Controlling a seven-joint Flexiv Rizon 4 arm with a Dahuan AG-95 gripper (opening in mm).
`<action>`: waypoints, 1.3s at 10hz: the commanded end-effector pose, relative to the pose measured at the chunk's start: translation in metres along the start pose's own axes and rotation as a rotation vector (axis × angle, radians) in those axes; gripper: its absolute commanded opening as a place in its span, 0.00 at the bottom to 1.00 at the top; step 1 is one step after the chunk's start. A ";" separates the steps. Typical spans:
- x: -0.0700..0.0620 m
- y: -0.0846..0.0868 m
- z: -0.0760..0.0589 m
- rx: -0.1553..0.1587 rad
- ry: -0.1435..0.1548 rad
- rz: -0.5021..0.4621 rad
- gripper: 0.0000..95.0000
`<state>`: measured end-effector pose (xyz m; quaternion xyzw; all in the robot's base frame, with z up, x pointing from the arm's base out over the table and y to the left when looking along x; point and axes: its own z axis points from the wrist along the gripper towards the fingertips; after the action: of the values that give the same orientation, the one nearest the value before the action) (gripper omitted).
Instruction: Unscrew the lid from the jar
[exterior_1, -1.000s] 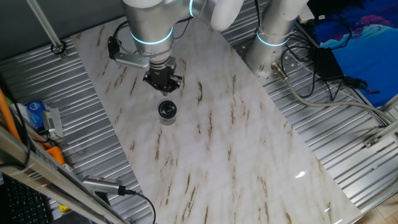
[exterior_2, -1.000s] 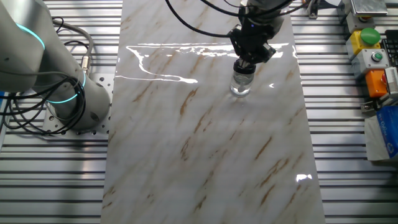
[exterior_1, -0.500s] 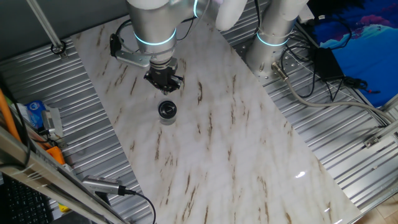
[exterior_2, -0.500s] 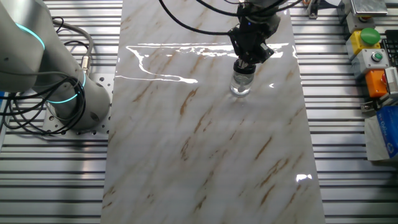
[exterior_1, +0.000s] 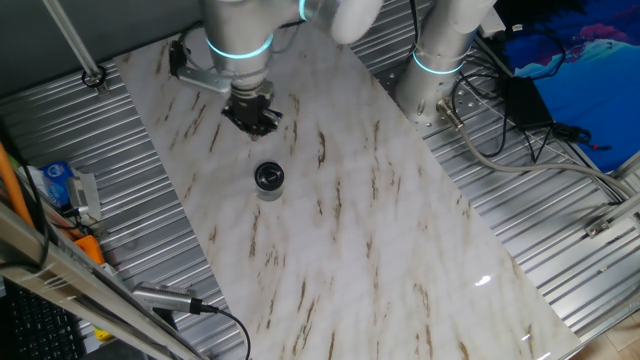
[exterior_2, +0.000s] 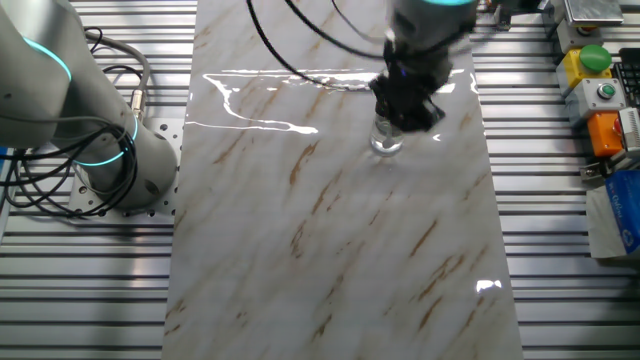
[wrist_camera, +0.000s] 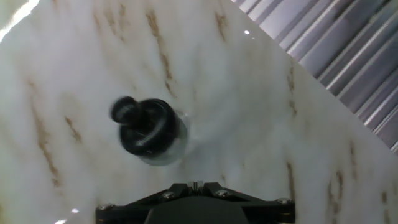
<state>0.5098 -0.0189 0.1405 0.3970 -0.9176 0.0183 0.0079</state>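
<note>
One fixed view shows the pincer (exterior_1: 253, 117) lifted up and left of where it hovered a second ago, holding nothing, jaws shut. The jar (exterior_1: 268, 181), lid (exterior_1: 267, 175) on, stands on the bench (exterior_1: 380, 240); unscrewing looks unstarted.

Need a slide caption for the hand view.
Blurred wrist view: black lid on the clear jar, standing on marble table.

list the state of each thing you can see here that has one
lid: on top of the jar, nothing gripping it
jar: upright on the marble table
pincer: raised above the table, off to one side of the jar, holding nothing; shut
</note>
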 end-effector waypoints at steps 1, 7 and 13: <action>0.008 -0.038 0.015 -0.022 -0.012 -0.104 0.00; 0.013 -0.041 0.013 -0.029 0.019 -0.094 0.00; 0.013 -0.041 0.013 0.014 0.033 0.043 0.00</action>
<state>0.5318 -0.0570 0.1279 0.3738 -0.9268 0.0291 0.0208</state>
